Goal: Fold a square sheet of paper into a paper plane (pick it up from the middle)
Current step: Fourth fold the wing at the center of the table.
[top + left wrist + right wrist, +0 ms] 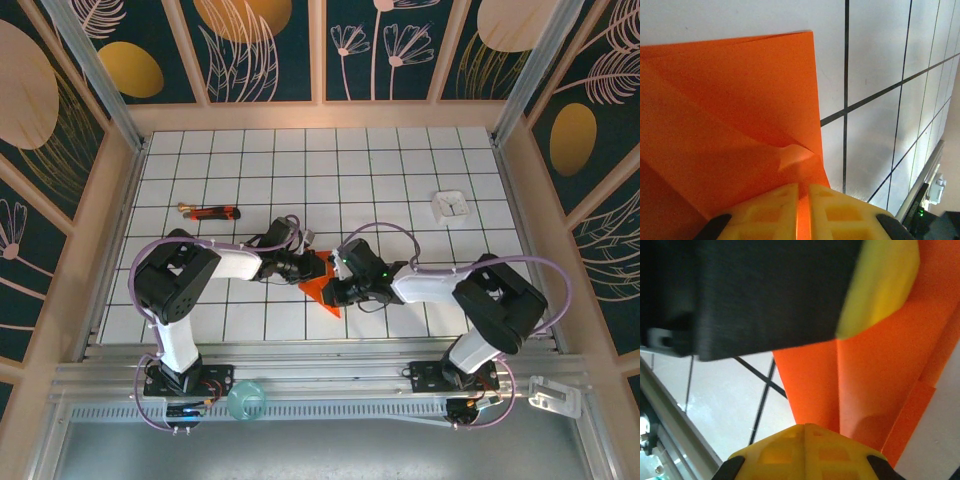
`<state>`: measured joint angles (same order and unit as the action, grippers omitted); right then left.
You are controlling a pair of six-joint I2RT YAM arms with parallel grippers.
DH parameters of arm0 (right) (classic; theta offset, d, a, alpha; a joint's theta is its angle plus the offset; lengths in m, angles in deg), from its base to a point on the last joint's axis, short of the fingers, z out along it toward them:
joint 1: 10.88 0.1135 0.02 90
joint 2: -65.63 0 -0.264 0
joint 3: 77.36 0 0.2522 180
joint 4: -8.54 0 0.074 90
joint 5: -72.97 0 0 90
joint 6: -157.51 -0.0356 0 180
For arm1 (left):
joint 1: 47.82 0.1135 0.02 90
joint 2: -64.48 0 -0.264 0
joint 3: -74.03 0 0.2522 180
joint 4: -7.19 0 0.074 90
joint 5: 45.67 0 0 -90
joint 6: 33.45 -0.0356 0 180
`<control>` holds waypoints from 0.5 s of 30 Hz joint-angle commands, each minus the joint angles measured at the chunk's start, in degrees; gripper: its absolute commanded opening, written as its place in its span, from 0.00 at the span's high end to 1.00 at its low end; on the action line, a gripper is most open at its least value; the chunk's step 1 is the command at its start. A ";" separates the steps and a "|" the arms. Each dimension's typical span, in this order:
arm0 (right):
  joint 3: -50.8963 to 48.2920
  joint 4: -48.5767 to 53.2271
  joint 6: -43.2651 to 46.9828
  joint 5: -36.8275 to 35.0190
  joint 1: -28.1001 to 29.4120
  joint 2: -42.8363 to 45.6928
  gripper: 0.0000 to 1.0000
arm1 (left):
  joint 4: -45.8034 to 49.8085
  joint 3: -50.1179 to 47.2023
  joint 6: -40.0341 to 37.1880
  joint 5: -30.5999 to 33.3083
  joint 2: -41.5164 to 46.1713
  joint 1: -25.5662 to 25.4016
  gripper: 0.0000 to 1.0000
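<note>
The sheet of paper (320, 290) is a bright, plain orange-red; the table (340, 170) is white, ruled in a thin black grid; the left gripper (803, 190) and right gripper (805, 429) show pale yellow fingers on black bodies; the arms (235, 263) are black and white; a stick-like tool (210, 211) is red and black; a small square object (451, 206) is white; the walls (270, 50) are dark teal with cream line-drawn flowers and gold ovals.

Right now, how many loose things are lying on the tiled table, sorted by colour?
Orange-red: 1, the partly folded sheet of paper
Red-and-black: 1, the stick-like tool
White: 1, the small square object
Total: 3
</note>
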<state>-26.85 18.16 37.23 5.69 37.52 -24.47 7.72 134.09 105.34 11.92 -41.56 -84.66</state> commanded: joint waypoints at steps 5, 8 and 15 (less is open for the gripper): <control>-2.96 -1.13 1.60 1.35 -1.12 -0.21 1.00 | 7.60 -1.26 -1.95 4.72 -3.46 0.18 0.84; -5.18 -1.72 0.82 1.62 -1.03 0.44 1.00 | 7.79 -1.22 -2.10 4.72 -3.47 0.11 0.84; -11.14 -2.85 -1.76 1.45 -0.38 3.00 1.00 | 7.96 -1.24 -2.29 4.99 -3.47 0.20 0.85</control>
<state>-34.32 10.46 36.73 6.63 36.69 -22.49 8.18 134.31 104.95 11.95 -41.56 -84.68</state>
